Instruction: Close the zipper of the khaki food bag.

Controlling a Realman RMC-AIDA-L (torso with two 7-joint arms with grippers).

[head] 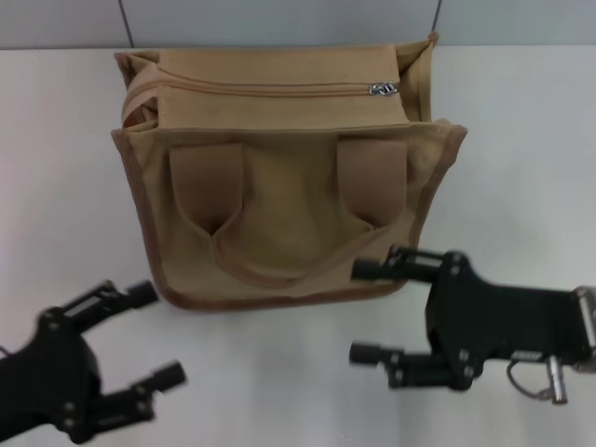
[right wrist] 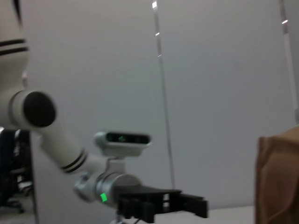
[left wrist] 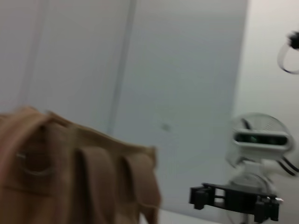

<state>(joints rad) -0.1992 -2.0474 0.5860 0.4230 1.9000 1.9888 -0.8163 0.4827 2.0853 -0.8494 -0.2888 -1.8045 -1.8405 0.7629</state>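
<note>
The khaki food bag sits at twelve o'clock on the white surface, its zipper pull at the right end. Left gripper at seven o'clock and right gripper at four o'clock both gape wide, holding nothing

Khaki food bag at upper centre of the head view, on the table. Zipper along its top, pull tab toward upper right. Left gripper lower left; right gripper lower right, just before the bag.
</note>
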